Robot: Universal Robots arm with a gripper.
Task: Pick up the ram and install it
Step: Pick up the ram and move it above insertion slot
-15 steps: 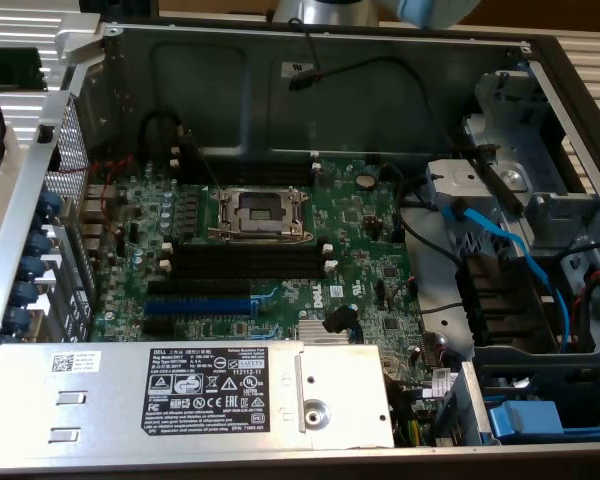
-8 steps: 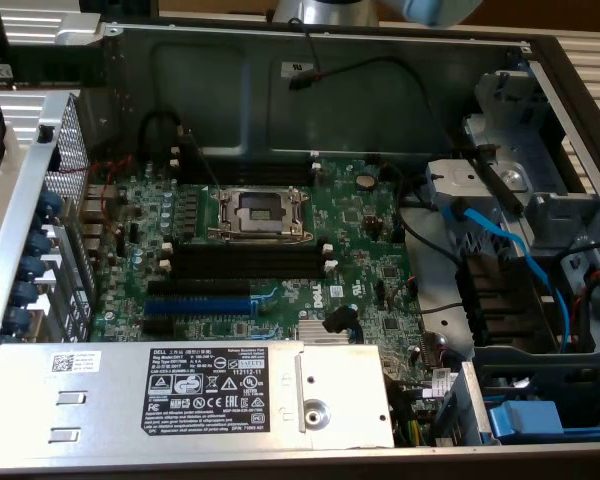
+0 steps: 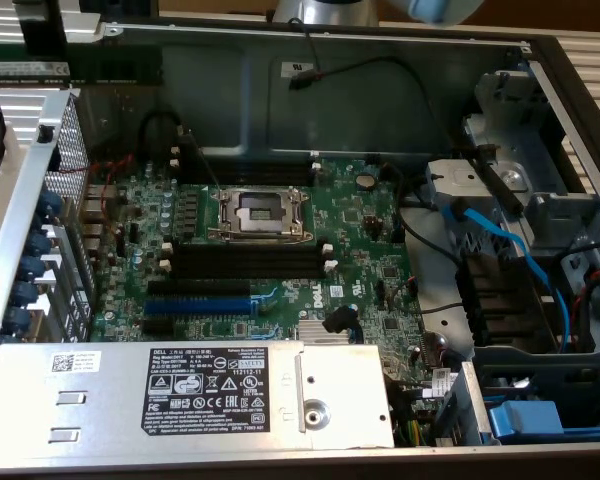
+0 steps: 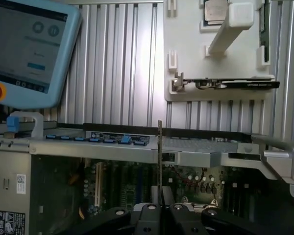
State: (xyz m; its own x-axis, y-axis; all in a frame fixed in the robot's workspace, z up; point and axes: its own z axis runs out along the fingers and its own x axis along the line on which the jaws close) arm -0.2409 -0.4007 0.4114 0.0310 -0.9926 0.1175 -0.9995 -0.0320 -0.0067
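While the pincer [image 4: 159, 209] is closed narrow on the ram [image 4: 159, 161], the stick stands upright and edge-on between the fingertips, with the open computer case [image 4: 137, 147] behind it.

Wrist view: a control tablet [image 4: 29, 49] with a pale blue frame lies on the ribbed metal table [image 4: 117, 63]. A white holder [image 4: 186, 49] lies further along the same table.

Exterior view, from its left to its right:
- grey power supply [image 3: 180, 390] with a black label, at the near edge of the case
- blue slots [image 3: 202, 296] on the green board [image 3: 370, 250]
- black memory slots [image 3: 248, 262] with white end clips, just beside the processor socket [image 3: 263, 212]
- blue cable [image 3: 510, 250] beyond the board
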